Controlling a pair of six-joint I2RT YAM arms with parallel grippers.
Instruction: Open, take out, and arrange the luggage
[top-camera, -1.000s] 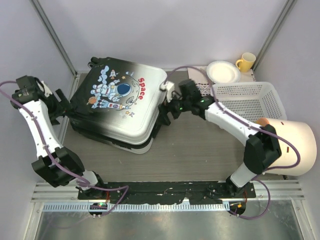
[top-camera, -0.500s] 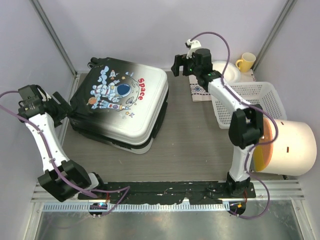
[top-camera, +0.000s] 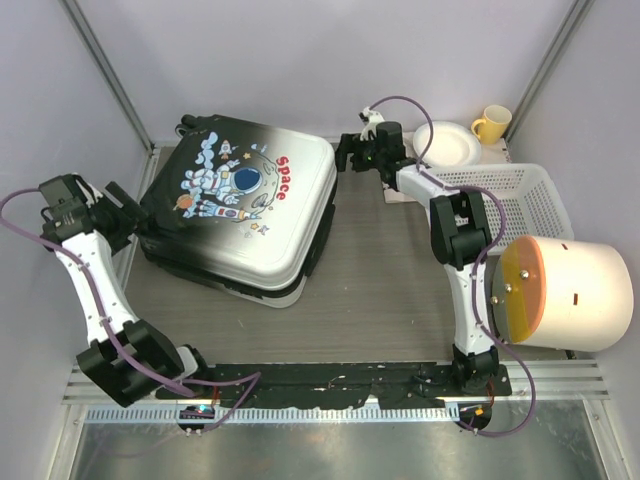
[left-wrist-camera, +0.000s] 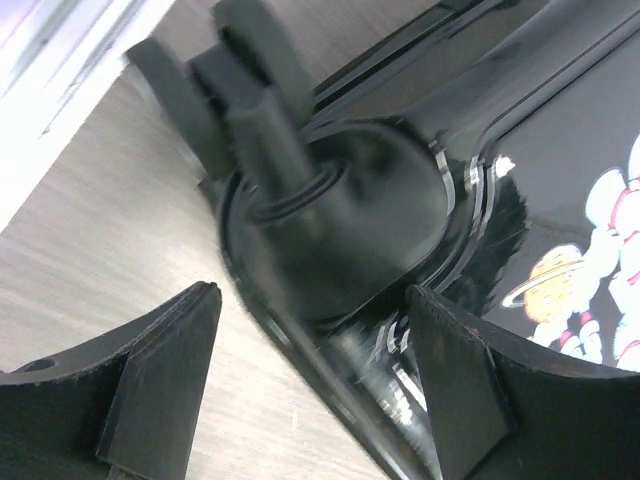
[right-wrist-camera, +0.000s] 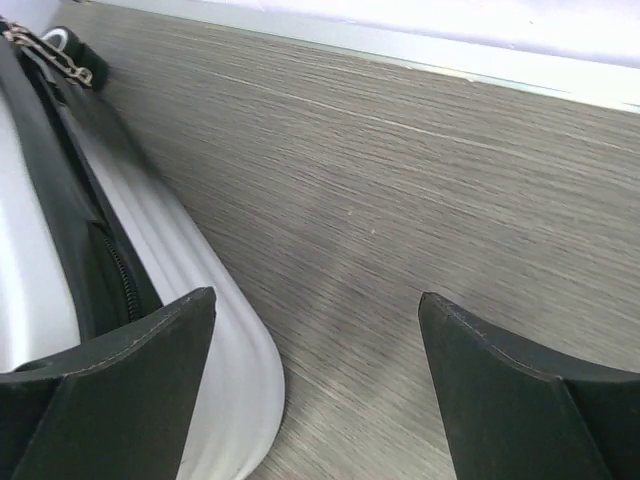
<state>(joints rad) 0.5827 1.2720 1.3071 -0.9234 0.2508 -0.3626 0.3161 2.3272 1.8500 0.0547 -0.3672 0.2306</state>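
Note:
The luggage (top-camera: 240, 205) lies flat and closed on the table at the back left, white-to-black shell with an astronaut and red "Space" print up. My left gripper (top-camera: 128, 215) is open at its left edge; in the left wrist view (left-wrist-camera: 315, 385) the jaws stand wide either side of a black corner with a wheel (left-wrist-camera: 250, 90), not touching. My right gripper (top-camera: 345, 152) is open beside the case's far right corner; the right wrist view (right-wrist-camera: 315, 390) shows the white shell edge (right-wrist-camera: 225, 330) and zip seam (right-wrist-camera: 115, 270) by the left finger.
A white slatted basket (top-camera: 500, 200) stands at the right. A white plate (top-camera: 447, 143) and yellow mug (top-camera: 491, 123) sit at the back right. A big white cylinder with an orange lid (top-camera: 570, 293) lies at the right edge. A patterned cloth (top-camera: 398, 190) lies under the right arm.
My right arm swung from the case's right side up to the back and now sits at the case's far right corner. The left gripper shifted slightly at the left edge. The case stays closed.

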